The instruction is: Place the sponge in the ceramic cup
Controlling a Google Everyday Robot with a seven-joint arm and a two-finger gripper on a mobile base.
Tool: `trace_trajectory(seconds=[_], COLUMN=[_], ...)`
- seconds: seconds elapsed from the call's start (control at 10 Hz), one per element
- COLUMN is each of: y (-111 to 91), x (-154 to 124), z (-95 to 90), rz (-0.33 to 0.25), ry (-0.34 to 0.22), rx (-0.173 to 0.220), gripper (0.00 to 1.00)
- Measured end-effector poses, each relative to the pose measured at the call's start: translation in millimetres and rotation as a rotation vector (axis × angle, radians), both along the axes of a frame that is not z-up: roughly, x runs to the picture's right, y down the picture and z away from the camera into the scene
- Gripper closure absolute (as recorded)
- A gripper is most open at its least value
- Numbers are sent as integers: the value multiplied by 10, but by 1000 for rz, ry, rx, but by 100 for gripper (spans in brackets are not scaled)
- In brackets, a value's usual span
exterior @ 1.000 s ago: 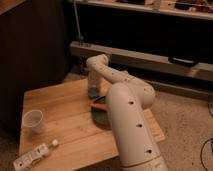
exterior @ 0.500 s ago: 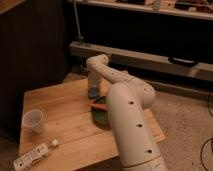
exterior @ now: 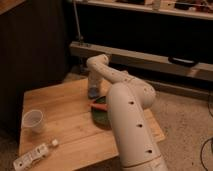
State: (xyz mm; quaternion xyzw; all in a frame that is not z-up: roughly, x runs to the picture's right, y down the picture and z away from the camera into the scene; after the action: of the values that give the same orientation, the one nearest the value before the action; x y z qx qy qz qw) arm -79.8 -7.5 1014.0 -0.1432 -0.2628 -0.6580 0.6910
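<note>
Nothing moved: end effector near table's far edge.

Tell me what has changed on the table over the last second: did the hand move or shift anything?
Nothing has visibly moved. The hand is still down at the far side of the table, right at the sponge, behind the green plate. The cup stands where it was at the near left, and the carrot piece lies at the plate's far edge as before.
</note>
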Motion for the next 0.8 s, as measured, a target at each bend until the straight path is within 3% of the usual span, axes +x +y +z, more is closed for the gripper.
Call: trace_trajectory(seconds=[0.8], y=[-48], x=[4], z=[44], rz=[11], ry=[-8], rx=[2], gripper=[97])
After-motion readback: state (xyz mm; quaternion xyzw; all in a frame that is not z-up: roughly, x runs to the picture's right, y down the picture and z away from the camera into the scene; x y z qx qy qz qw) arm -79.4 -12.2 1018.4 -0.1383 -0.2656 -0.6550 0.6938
